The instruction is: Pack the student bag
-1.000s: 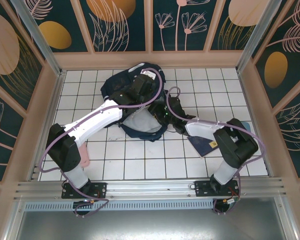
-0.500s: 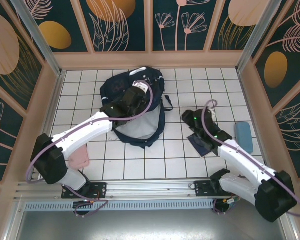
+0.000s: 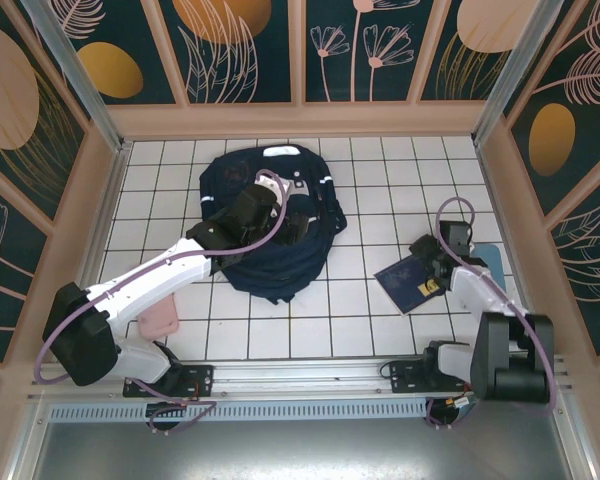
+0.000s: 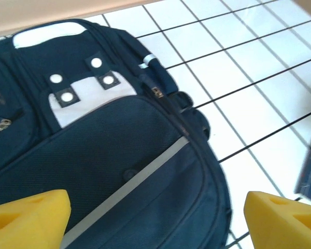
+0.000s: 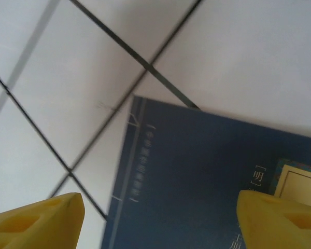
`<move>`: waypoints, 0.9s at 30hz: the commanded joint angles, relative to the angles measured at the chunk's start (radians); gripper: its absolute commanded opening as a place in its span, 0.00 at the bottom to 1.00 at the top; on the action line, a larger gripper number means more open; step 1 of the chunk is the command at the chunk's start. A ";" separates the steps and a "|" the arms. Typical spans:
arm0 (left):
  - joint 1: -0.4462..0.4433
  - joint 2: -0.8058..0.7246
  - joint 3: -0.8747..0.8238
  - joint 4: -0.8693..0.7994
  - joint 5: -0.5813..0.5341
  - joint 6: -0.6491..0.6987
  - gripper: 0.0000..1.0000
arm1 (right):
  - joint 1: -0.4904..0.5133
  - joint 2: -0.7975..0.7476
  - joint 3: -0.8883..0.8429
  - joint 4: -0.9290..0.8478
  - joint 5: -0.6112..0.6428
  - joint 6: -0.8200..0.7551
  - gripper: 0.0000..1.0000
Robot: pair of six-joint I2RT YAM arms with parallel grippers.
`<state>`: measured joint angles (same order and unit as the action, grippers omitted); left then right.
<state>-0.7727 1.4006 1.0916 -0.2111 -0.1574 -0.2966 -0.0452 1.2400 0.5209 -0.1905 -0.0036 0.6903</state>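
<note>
Two grippers are in view, and both stand spread wide. The left gripper hangs over the student bag. Its yellow fingertips are well apart, with the bag's front panel between them. Whether they touch the fabric is hard to judge from the wrist view. Just ahead of those fingertips a thin white stripe crosses the panel. Farther ahead are a zipper pull and a grey patch with white dots, near the bag's top.

The right gripper hovers above a flat navy book, grasping nothing, and the book's corner points away ahead of it.

From above, the bag lies flat on the white tiled table, under and around the left gripper and well apart from the right one. A pink object sits far behind the left gripper, beside that arm.
</note>
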 commanded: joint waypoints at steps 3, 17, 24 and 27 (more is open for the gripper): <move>-0.003 0.050 0.025 0.062 0.076 -0.083 0.88 | -0.007 0.108 0.044 0.068 -0.111 -0.103 0.77; -0.010 0.282 0.148 0.091 0.344 -0.205 0.81 | 0.130 0.272 0.152 0.162 -0.410 -0.205 0.67; -0.035 0.394 0.192 0.115 0.400 -0.274 0.78 | 0.138 0.072 0.141 -0.035 -0.111 -0.187 0.67; -0.049 0.431 0.217 0.124 0.429 -0.304 0.77 | 0.120 0.031 0.120 -0.116 0.001 -0.180 0.67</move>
<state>-0.8070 1.8061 1.2659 -0.1219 0.2153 -0.5491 0.0906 1.3048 0.6594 -0.1734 -0.1612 0.5098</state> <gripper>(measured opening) 0.773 0.673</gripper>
